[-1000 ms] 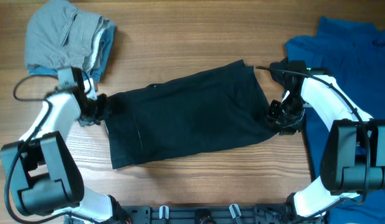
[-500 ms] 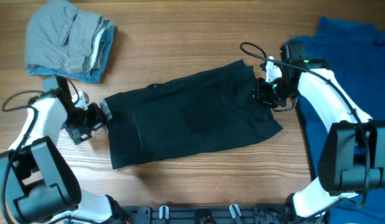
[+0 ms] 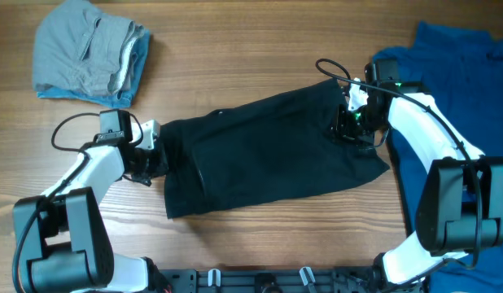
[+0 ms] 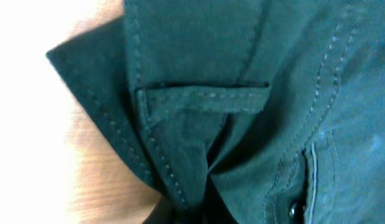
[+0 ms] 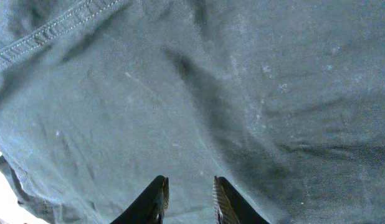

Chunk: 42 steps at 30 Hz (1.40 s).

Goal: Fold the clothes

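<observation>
A black garment point(image 3: 268, 155) lies spread flat across the middle of the wooden table. My left gripper point(image 3: 151, 159) is at its left edge. In the left wrist view it is shut on a bunched fold of the stitched waistband point(image 4: 186, 202), and a belt loop point(image 4: 202, 98) shows above the pinch. My right gripper point(image 3: 350, 130) is over the garment's upper right part. In the right wrist view its two fingers point(image 5: 191, 198) stand apart with flat black fabric point(image 5: 180, 93) showing between and beyond them.
A folded grey garment lying on a light blue one point(image 3: 89, 53) sits at the back left. A large blue garment point(image 3: 463, 89) lies crumpled at the right edge, under the right arm. Bare wood point(image 3: 235, 49) runs along the back.
The left gripper closed on the garment's left edge. The garment slid to the right. The right gripper moved up from the lower right corner.
</observation>
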Available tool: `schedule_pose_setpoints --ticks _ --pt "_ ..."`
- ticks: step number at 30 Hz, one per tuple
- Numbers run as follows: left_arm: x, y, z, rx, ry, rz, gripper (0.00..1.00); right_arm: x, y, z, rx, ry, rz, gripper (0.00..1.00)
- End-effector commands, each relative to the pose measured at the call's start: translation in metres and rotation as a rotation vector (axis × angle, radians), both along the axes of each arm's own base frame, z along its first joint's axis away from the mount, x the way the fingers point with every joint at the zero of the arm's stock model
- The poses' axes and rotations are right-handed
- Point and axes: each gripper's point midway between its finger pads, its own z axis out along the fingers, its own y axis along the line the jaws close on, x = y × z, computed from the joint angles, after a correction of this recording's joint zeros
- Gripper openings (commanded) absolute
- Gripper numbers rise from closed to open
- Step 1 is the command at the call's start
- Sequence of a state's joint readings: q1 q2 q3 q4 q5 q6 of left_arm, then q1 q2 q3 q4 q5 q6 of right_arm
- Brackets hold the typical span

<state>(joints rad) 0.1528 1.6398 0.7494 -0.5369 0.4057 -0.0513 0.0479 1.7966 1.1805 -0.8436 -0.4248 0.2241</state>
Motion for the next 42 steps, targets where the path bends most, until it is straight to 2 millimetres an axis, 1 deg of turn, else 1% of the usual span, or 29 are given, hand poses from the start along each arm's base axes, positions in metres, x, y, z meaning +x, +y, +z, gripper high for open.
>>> schedule_pose_setpoints --ticks 1,2,3,4,6,8,9,10,11,13,17,18,19,21,23,24,25,28,29,30,31,33,35,37,38,39,40,41,42 --pt "-0.027 0.053 -0.008 0.168 0.216 0.164 0.04 -0.001 -0.002 0.001 -0.009 -0.004 -0.012 0.27" --pt "-0.023 0.064 0.004 0.177 0.23 0.191 0.04 -0.001 -0.002 0.001 -0.009 -0.005 -0.012 0.26" --pt "-0.013 0.078 0.026 0.181 0.234 0.224 0.04 -0.001 -0.002 0.001 -0.009 -0.004 -0.013 0.26" --pt "-0.005 0.084 0.041 0.181 0.228 0.238 0.04 -0.001 -0.002 0.001 -0.009 -0.004 -0.014 0.26" --pt "0.027 0.096 0.104 0.19 0.161 0.254 0.04 -0.001 -0.002 0.001 -0.009 -0.004 -0.014 0.26" --pt "0.051 0.089 0.147 0.181 0.073 0.228 0.04 0.0 -0.002 0.001 -0.009 -0.007 -0.014 0.26" --pt "0.065 0.079 0.169 0.165 0.013 0.202 0.04 0.001 -0.002 0.001 -0.008 -0.009 -0.021 0.26" --pt "0.074 0.069 0.182 0.156 -0.028 0.177 0.04 0.003 -0.003 0.001 -0.007 -0.005 -0.046 0.26" --pt "0.084 0.05 0.195 0.143 -0.071 0.145 0.04 0.004 -0.004 0.001 -0.007 -0.001 -0.07 0.26" --pt "0.088 0.02 0.197 0.133 -0.079 0.091 0.04 0.006 -0.009 0.001 -0.005 -0.001 -0.09 0.26" --pt "0.088 -0.046 0.177 0.115 -0.02 -0.019 0.04 0.006 -0.012 0.001 -0.006 0.002 -0.1 0.26" --pt "0.089 -0.087 0.159 0.097 0.01 -0.073 0.04 0.006 -0.012 0.001 -0.006 0.001 -0.1 0.26" --pt "0.087 -0.11 0.149 0.082 0.029 -0.112 0.04 0.006 -0.012 0.001 -0.006 0.001 -0.1 0.26" --pt "0.078 -0.144 0.129 0.086 0.08 -0.17 0.04 0.007 -0.012 0.001 -0.006 -0.001 -0.1 0.26" --pt "0.063 -0.174 0.107 0.101 0.138 -0.235 0.04 0.007 -0.012 0.001 -0.006 -0.002 -0.1 0.27" --pt "0.051 -0.198 0.093 0.091 0.178 -0.274 0.04 0.007 -0.012 0.001 -0.006 -0.002 -0.1 0.27" --pt "0.044 -0.214 0.084 0.086 0.196 -0.301 0.04 0.007 -0.012 0.001 -0.006 -0.001 -0.1 0.27" --pt "0.029 -0.242 0.061 0.102 0.224 -0.348 0.05 0.007 -0.012 0.001 -0.006 -0.003 -0.099 0.27" --pt "0.026 -0.248 0.056 0.106 0.231 -0.357 0.09 0.007 -0.012 0.001 -0.006 -0.003 -0.097 0.27" --pt "0.023 -0.253 0.048 0.118 0.234 -0.374 0.31 0.007 -0.012 0.001 -0.006 -0.003 -0.096 0.31" --pt "0.023 -0.255 0.044 0.118 0.234 -0.378 0.36 0.007 -0.012 0.001 -0.007 -0.005 -0.093 0.35" --pt "0.026 -0.259 0.044 0.103 0.222 -0.38 0.57 0.007 -0.013 0.001 -0.007 -0.006 -0.091 0.38" --pt "0.028 -0.255 0.051 0.095 0.215 -0.382 0.56 0.007 -0.012 0.001 -0.007 -0.006 -0.09 0.39" --pt "0.032 -0.244 0.069 0.095 0.213 -0.38 0.54 0.006 -0.011 0.002 0.003 -0.006 -0.078 0.39" --pt "0.036 -0.235 0.088 0.093 0.199 -0.384 0.53 0.005 -0.001 0.006 0.053 -0.03 -0.013 0.39" --pt "0.044 -0.219 0.115 0.098 0.164 -0.373 0.53 0.001 0.017 0.015 0.151 -0.055 0.07 0.38" --pt "0.053 -0.208 0.133 0.103 0.123 -0.359 0.54 -0.003 0.032 0.023 0.225 -0.073 0.132 0.38" --pt "0.062 -0.194 0.148 0.125 0.079 -0.324 0.57 -0.009 0.048 0.03 0.287 -0.086 0.195 0.41" --pt "0.073 -0.175 0.164 0.138 0.024 -0.273 0.62 -0.015 0.061 0.033 0.32 -0.09 0.246 0.49"
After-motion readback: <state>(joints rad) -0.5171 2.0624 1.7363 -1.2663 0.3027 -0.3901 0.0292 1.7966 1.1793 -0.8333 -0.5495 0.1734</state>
